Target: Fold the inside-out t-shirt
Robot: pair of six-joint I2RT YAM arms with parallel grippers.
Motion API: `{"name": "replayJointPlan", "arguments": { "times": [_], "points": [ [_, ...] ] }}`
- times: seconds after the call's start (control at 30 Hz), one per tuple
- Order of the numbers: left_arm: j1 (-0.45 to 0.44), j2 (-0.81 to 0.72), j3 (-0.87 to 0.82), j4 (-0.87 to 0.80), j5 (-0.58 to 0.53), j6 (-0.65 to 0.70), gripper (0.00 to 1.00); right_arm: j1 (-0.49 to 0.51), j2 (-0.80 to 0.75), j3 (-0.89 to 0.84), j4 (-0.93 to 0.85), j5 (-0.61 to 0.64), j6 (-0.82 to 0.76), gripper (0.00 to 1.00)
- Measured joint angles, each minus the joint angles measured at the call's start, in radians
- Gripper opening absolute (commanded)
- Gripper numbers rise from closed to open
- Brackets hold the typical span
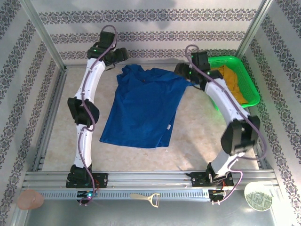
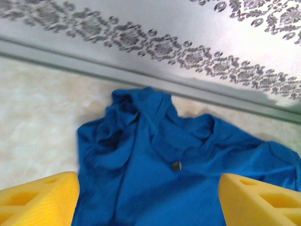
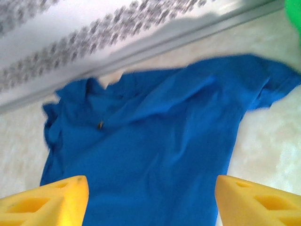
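**Lying spread on the surface, shirt between two wide-open pairs of jaws**

The inside-out t-shirt (image 1: 143, 106) lies mostly flat on the pale surface (image 1: 193, 136), in the middle and toward the far side, collar end toward the far wall and hem toward the arms' bases. Its collar end is rumpled, with a bunched sleeve just short of the metal rail (image 2: 94, 61) that runs along the foot of the patterned wall. The hem is uneven, and a small white tag (image 1: 168, 127) shows at its right corner.

Bare surface lies open between the hem and the near rail, and a broad stretch runs from the shirt's right side to the right arm (image 1: 230, 106). On the left the gap is narrow: the left arm (image 1: 89, 94) runs close beside the shirt's edge. A green basket (image 1: 226, 60) holding a mustard garment (image 1: 233, 84) sits in the far right corner, behind the right arm.

Both arms reach to the far side and bend inward over the collar end. The left jaws stand wide, yellow fingers (image 2: 37, 202) well apart with the shirt below them and nothing gripped. The right jaws are likewise wide, fingers (image 3: 258, 202) spread above the cloth.
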Motion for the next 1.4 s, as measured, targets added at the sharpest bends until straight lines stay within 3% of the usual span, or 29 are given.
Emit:
{"name": "replayJointPlan", "arguments": {
  "times": [0.13, 0.3, 0.4, 0.53, 0.77, 1.17, 1.4],
  "points": [
    [0.006, -0.351, -0.441, 0.035, -0.011, 0.002, 0.82, 0.107, -0.244, -0.303, -0.044, -0.029, 0.024, 0.6],
    [0.006, -0.78, -1.059, 0.105, 0.016, -0.053, 0.83, 0.206, -0.409, -0.633, -0.09, -0.069, 0.097, 0.61],
    [0.006, -0.934, -1.346, 0.127, 0.048, -0.094, 0.84, 0.289, -0.468, -0.781, -0.1, -0.1, 0.144, 0.68],
    [0.006, -1.047, -1.624, 0.143, 0.087, -0.13, 0.84, 0.389, -0.489, -0.871, -0.089, -0.126, 0.198, 0.7],
    [0.006, -1.094, -1.826, 0.212, 0.12, -0.133, 0.83, 0.496, -0.472, -0.922, -0.003, -0.122, 0.312, 0.69],
    [0.053, -1.005, -1.908, 0.371, 0.152, -0.121, 0.79, 0.502, -0.37, -0.926, 0.134, -0.076, 0.444, 0.67],
    [0.066, -0.949, -1.909, 0.437, 0.195, -0.095, 0.79, 0.504, -0.296, -0.926, 0.203, -0.062, 0.478, 0.57]
  ]
}}
